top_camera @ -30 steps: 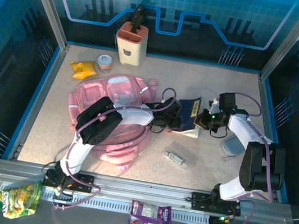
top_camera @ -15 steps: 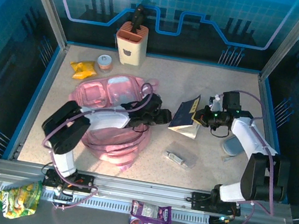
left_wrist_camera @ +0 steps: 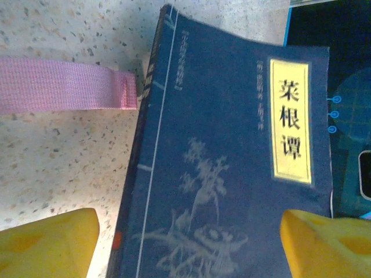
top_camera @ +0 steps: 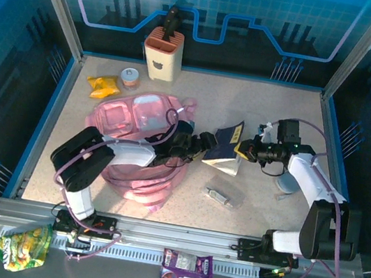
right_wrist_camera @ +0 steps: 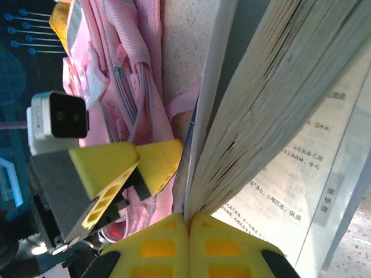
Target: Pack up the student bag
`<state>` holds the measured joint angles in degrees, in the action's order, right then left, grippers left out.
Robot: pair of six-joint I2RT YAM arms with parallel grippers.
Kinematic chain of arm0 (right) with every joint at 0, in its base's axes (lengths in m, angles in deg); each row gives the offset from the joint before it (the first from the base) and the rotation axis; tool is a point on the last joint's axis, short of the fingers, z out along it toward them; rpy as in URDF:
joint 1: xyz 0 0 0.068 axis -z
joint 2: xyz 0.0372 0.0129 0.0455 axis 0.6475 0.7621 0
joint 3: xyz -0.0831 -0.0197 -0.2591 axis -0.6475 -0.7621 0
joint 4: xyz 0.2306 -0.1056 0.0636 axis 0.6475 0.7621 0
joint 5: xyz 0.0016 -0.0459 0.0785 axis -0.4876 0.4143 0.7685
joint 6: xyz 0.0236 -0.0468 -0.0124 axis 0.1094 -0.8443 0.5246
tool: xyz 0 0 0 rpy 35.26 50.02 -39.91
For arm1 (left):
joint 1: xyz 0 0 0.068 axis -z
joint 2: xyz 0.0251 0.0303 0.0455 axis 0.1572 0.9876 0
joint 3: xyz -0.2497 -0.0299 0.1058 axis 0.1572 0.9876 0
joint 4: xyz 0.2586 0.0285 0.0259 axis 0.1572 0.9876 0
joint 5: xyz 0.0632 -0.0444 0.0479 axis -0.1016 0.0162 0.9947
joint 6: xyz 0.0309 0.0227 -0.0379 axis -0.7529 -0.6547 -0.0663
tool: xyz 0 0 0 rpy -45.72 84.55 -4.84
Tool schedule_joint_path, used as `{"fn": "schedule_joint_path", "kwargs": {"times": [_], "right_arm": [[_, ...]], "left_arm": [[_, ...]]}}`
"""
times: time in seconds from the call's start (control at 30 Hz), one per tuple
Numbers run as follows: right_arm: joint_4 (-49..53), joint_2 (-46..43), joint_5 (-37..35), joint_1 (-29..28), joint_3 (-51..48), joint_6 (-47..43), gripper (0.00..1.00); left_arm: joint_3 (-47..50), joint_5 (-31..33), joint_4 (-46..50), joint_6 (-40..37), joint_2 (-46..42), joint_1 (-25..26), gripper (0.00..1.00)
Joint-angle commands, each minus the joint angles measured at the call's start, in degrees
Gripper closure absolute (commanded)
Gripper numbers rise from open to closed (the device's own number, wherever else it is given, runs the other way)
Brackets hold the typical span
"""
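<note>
The pink student bag (top_camera: pixel 136 118) lies flat at the table's left centre; its fabric and zip trim also show in the right wrist view (right_wrist_camera: pixel 119 55). A dark blue book (top_camera: pixel 225 142) with a yellow title label stands propped on edge just right of the bag. My right gripper (top_camera: pixel 244 149) is shut on the book's edge (right_wrist_camera: pixel 243 145), pinching it at its fingertips (right_wrist_camera: pixel 188 223). My left gripper (top_camera: pixel 206 143) reaches across the bag and is open, its yellow fingers (left_wrist_camera: pixel 49 243) straddling the book's cover (left_wrist_camera: pixel 226 168). A pink strap (left_wrist_camera: pixel 64 85) lies on the table beside the book.
A beige holder (top_camera: pixel 162 54), a small round tin (top_camera: pixel 130 76) and a yellow snack packet (top_camera: pixel 103 85) sit at the back left. A clear plastic packet (top_camera: pixel 223 193) lies in front of the book. A grey object (top_camera: pixel 285 187) rests under the right arm.
The left arm's elbow swung left over the bag; its gripper backed off, then returned beside the book. The right gripper shifted slightly left, still holding the book.
</note>
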<state>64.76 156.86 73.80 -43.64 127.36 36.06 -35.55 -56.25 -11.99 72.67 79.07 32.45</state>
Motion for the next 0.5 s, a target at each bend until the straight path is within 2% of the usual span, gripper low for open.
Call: {"fn": "schedule_joint_path", "kwargs": {"times": [0.0,0.13,0.27,0.33,0.47], "right_arm": [[-3.7,-1.7,5.0,1.1,-1.7,2.4,1.0],[-3.5,-2.8,5.0,1.5,-2.1,2.4,1.0],[-4.7,-4.0,6.2,1.9,-2.3,3.8,1.0],[-7.1,-4.3,6.8,1.8,-2.8,6.2,1.0],[-10.2,-4.2,7.8,1.2,-4.5,8.7,1.0]], "left_arm": [[0.2,-2.6,-8.6,6.6,3.5,0.3,0.19],[2.5,-0.1,-10.6,9.3,3.6,0.5,0.19],[1.5,1.5,-4.3,9.2,2.2,1.0,0.12],[1.2,1.7,-4.6,10.4,2.7,1.1,0.09],[0.2,1.2,-8.1,11.5,2.7,1.1,0.11]]}}
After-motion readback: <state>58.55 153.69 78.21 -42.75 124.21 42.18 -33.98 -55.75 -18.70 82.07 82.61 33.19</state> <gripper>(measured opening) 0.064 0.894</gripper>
